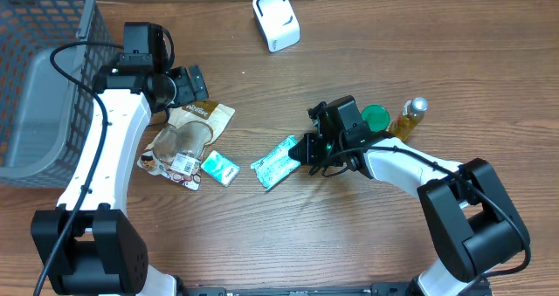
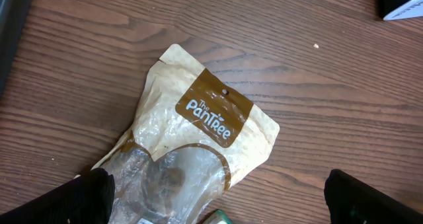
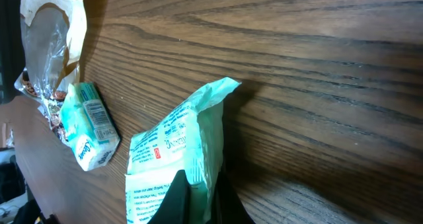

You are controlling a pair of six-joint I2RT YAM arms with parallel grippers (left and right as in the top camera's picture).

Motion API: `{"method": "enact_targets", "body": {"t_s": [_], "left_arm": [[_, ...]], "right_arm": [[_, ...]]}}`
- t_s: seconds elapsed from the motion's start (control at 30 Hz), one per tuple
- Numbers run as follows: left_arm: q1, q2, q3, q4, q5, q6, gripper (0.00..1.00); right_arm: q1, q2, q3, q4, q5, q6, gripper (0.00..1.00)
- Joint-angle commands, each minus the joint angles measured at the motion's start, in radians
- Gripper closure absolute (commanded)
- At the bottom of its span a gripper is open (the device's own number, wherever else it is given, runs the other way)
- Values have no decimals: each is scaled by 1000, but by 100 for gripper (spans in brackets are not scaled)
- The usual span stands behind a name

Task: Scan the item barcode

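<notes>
Green packet (image 1: 277, 161) sits at the centre of the wooden table (image 1: 349, 244), one end clamped between the fingers of the right gripper (image 1: 307, 148). Crinkled mint film, white printed panel, small red mark. Left gripper (image 1: 190, 85) is spread wide over a brown pouch (image 1: 196, 121).

Wooden table (image 1: 262, 235) bears basket (image 1: 39, 43), white scanner (image 1: 276, 20), pouch (image 1: 192, 126), green pack (image 1: 219, 168), bottle (image 1: 409, 119)
</notes>
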Motion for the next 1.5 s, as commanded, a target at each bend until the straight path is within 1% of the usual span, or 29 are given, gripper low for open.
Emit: {"method": "enact_targets", "body": {"t_s": [0.0,0.07,0.2,0.37,0.6,0.67,0.7,0.77,0.97,1.13,1.23,1.33,1.47], "left_arm": [[3,11,-9,-2,-3,4,0],[3,11,-9,-2,-3,4,0],[3,11,-9,-2,-3,4,0],[3,11,-9,-2,-3,4,0],[3,11,-9,-2,-3,4,0],[3,11,-9,-2,-3,4,0],[3,11,-9,-2,-3,4,0],[3,11,-9,-2,-3,4,0],[3,11,-9,-2,-3,4,0],[3,11,-9,-2,-3,4,0],[3,11,-9,-2,-3,4,0],[3,11,-9,-2,-3,4,0],[3,11,-9,-2,-3,4,0]], "right_arm": [[2,3,-4,2,26,-8,96],[2,3,-4,2,26,-8,96],[2,3,-4,2,26,-8,87],[2,3,-4,1,53,-8,86],[2,3,-4,-2,55,-8,87],[2,3,-4,-2,54,-8,94],[2,3,-4,-2,48,-8,96],[2,3,-3,0,24,-8,96],[-56,-43,3,5,-154,-15,96],[-97,-148,3,22,-335,-159,96],[-115,-218,3,11,-502,-217,96],[-122,-237,3,-5,-616,-226,96],[-122,-237,3,-45,-805,-362,96]]}}
